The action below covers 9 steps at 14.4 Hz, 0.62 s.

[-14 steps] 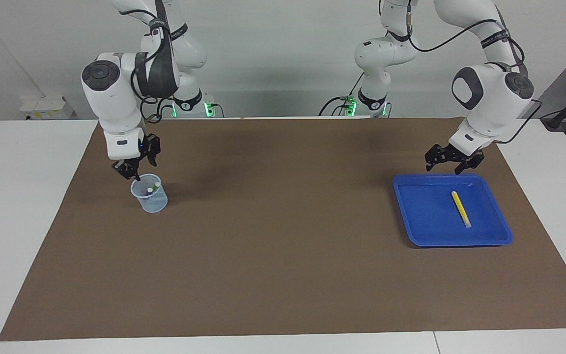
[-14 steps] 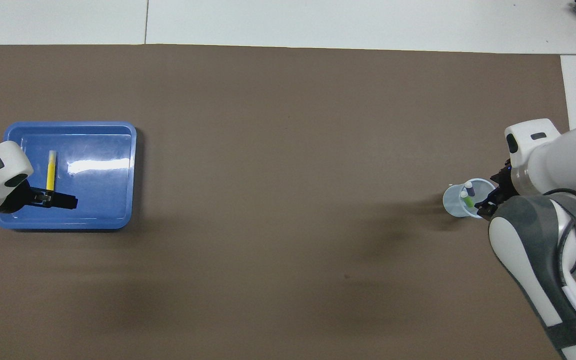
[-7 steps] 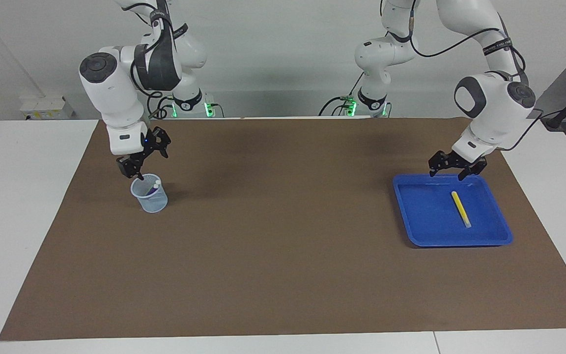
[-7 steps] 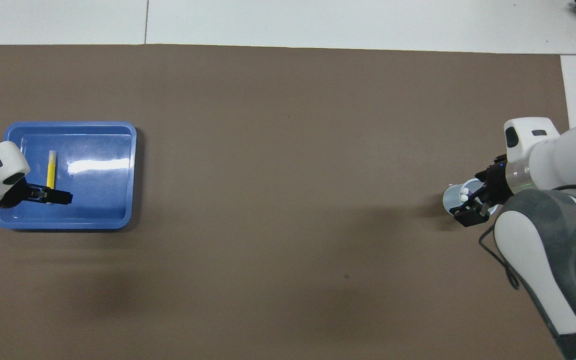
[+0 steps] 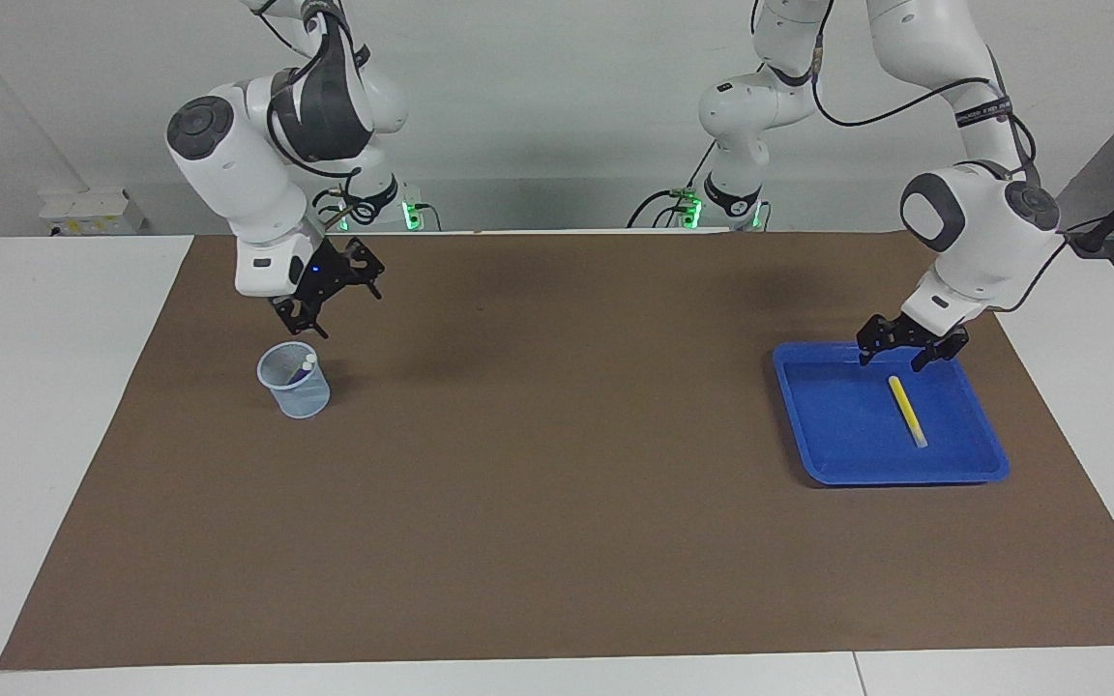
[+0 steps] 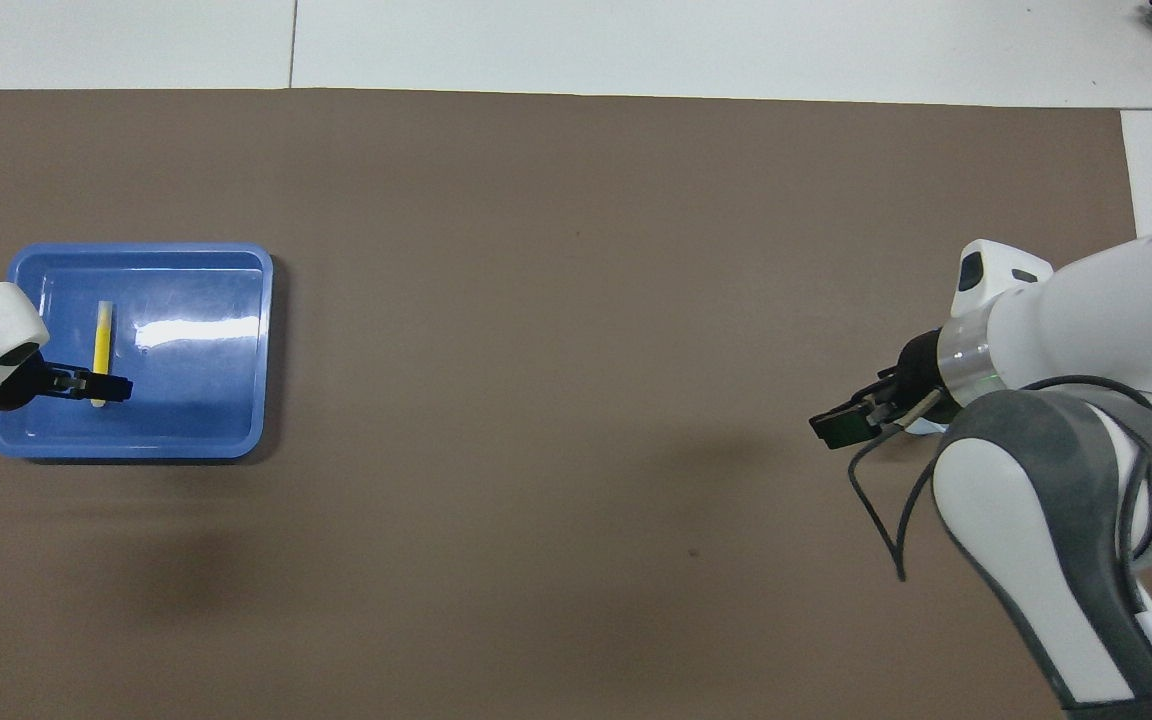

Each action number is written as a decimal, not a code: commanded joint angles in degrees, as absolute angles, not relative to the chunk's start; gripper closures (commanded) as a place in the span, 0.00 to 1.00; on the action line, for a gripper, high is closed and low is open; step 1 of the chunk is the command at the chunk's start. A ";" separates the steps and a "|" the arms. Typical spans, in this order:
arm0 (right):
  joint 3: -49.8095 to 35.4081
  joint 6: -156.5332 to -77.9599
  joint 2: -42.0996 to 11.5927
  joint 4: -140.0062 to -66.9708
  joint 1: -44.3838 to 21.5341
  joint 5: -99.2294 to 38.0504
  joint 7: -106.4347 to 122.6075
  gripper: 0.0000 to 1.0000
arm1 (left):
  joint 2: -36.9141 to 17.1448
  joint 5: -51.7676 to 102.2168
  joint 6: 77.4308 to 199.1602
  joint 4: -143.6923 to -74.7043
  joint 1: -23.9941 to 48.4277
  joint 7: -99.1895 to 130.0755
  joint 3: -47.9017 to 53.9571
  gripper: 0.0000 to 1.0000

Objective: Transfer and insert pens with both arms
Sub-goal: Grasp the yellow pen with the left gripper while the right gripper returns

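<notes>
The yellow pen lies flat in the blue tray. Spread fingers are seen on the left gripper, empty over the tray's edge nearest the robots. The right gripper, also spread and empty, is raised over the mat well apart from the tray, by a clear cup holding pens.

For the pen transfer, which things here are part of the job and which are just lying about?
Part of the job:
- yellow pen in the blue tray
- clear cup holding pens
- left gripper, open over the tray
- right gripper, open, raised to the side of the cup

Lying about:
- brown mat
</notes>
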State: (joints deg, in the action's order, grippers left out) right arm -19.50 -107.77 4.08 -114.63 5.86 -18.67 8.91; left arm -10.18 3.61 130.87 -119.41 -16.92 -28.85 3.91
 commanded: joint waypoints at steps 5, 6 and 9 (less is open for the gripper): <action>-19.51 -111.71 4.48 -114.61 -0.96 -22.94 -13.85 0.00 | -18.01 2.55 133.59 -113.12 -17.23 -29.88 4.31 0.01; -19.51 -111.97 4.48 -114.61 -1.75 -23.03 -16.50 0.00 | -18.45 2.55 134.03 -113.12 -17.14 -29.88 4.31 0.01; -19.51 -114.25 4.57 -114.70 -2.55 -28.63 -23.36 0.00 | -19.60 2.55 136.05 -113.55 -17.14 -29.88 4.31 0.12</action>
